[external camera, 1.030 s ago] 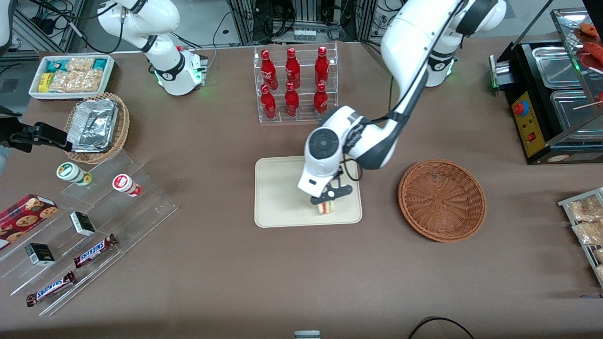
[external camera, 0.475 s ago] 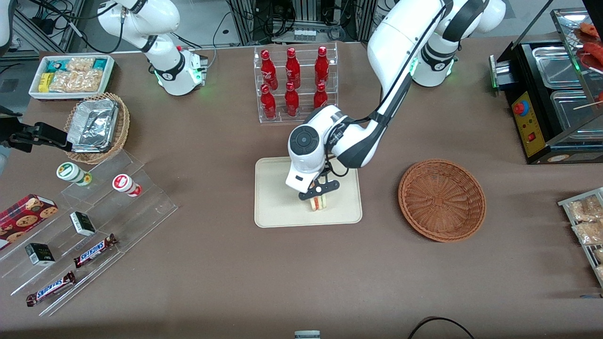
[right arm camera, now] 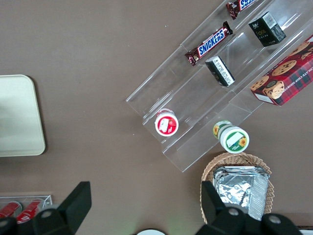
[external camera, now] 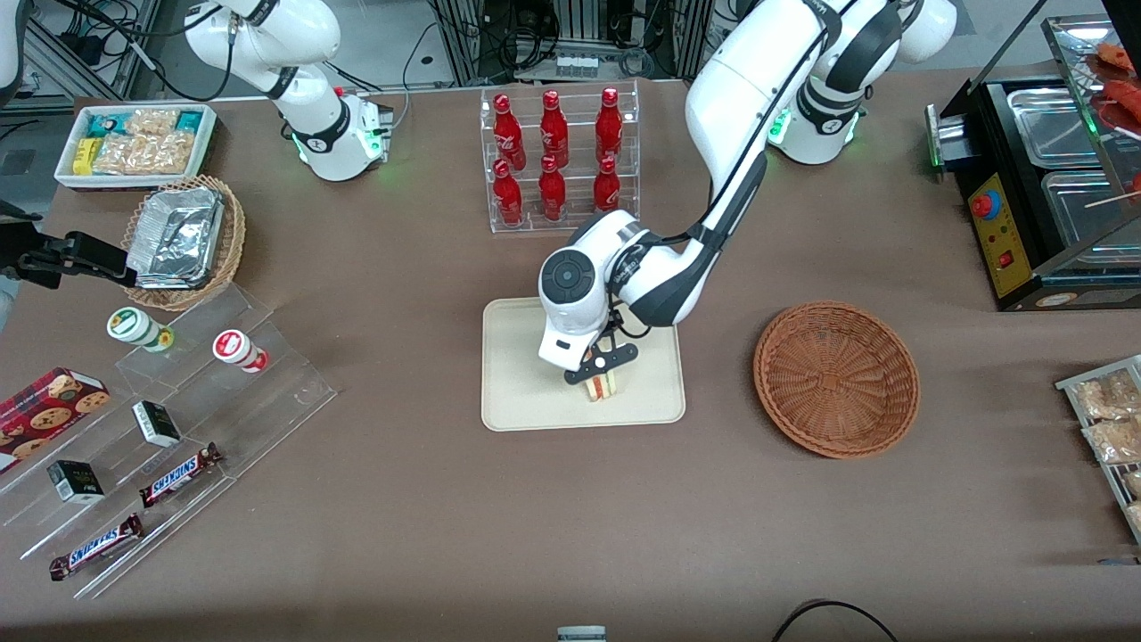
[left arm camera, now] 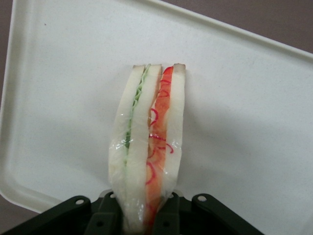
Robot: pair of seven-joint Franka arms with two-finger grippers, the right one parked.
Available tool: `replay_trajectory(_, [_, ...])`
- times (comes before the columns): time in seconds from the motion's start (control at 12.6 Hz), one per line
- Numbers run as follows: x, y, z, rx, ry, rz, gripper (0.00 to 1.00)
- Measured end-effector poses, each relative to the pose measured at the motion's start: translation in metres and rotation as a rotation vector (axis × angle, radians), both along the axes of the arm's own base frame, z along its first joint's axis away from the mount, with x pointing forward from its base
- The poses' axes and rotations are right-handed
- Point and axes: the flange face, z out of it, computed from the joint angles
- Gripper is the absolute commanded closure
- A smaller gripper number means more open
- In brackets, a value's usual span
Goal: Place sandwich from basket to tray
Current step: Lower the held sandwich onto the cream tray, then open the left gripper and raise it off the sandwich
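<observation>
Clearly, the wrist view shows the end effector [left arm camera: 142, 215] grasping the sandwich [left arm camera: 146, 147] over the tray [left arm camera: 244, 98]; the front view adds the empty basket [external camera: 836, 379].

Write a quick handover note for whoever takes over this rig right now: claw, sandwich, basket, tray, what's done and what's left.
Claw: over the tray, shut on the sandwich.
Sandwich: held on edge above the tray's surface; contact with it can't be confirmed.
Basket: beside the tray, nothing in it.
Done: sandwich out of the basket and carried over the tray.
Left: set it down, open the claw, pull the arm away.
</observation>
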Motion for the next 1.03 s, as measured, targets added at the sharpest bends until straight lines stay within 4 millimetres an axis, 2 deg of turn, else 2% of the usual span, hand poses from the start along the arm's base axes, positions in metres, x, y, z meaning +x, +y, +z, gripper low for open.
replay_trajectory(0.4, [0.004,-0.004,0.005,0.012,-0.035,-0.022,0.0])
replay_trajectory(0.63, [0.008,-0.007,0.019,-0.002,-0.054,-0.02,0.0])
replay_trajectory(0.79, [0.01,-0.007,0.045,-0.002,-0.06,-0.018,0.0])
replay_trajectory(1.03, [0.011,-0.001,0.105,-0.008,-0.078,-0.052,0.0])
